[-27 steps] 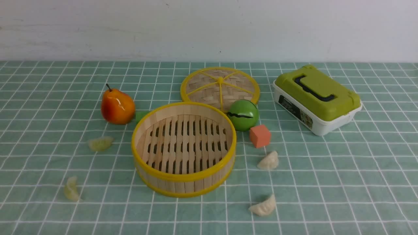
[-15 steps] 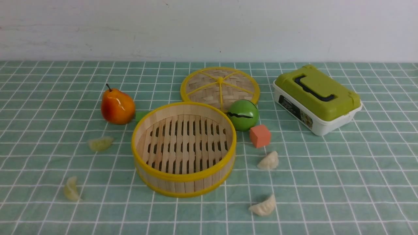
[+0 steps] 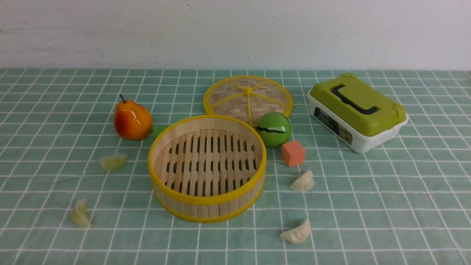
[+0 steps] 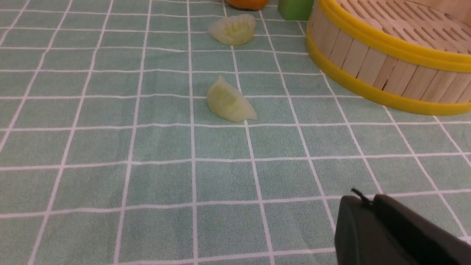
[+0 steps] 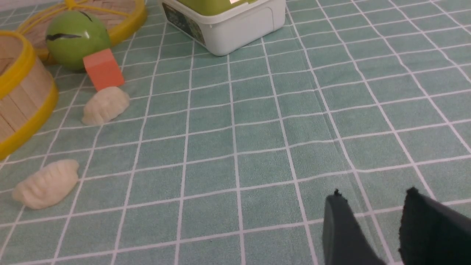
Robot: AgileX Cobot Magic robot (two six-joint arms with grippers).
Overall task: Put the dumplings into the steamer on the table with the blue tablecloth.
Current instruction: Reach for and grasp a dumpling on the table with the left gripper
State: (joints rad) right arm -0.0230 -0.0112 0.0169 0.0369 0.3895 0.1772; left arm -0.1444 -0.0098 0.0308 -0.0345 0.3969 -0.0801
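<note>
While the steamer (image 3: 206,211) waits: it sits mid-desk on the blue tablecloth (image 3: 368,206) with its slats bare, so all four dumplings are to play for.
Yellow-green dumplings: both lie on the cloth to the robot's left of the steamer, one (image 3: 113,162) near the pear (image 3: 132,119), the other (image 3: 80,212) closer to the robot.
Cream dumplings: both lie to the right, one (image 3: 302,181) just beside the orange cube (image 3: 293,153), the other (image 3: 296,232) nearer the robot.
Handling: they look small and light, probably firm moulded toys. The smooth curved bellies could skid out of a sloppy pinch, but they do not look fragile.
Where to take hold: across the plump middle, a finger on each flank. That beats the thin pointed tips, where there is little to bite on.
Left hand (image 4: 366,198): it is low in its wrist view and carrying nothing, fingers pressed together with no cloth showing between them.
Left hand to target: the nearer yellow-green dumpling (image 4: 230,101) lies ahead and well apart, and the second (image 4: 232,29) lies beyond it. The fingers would need to part before any pick.
Right hand (image 5: 374,195): its fingers are spread, the cloth shows in the gap, and it is empty.
Right hand to target: one cream dumpling (image 5: 46,188) lies off toward the steamer side, well apart. The other (image 5: 106,105) is farther on, touching or nearly touching the cube.
Front view: neither hand shows there.
Clutter: the woven lid (image 3: 235,99), green ball (image 3: 274,129) and green-lidded box (image 3: 357,110) sit behind, off the likely paths.
</note>
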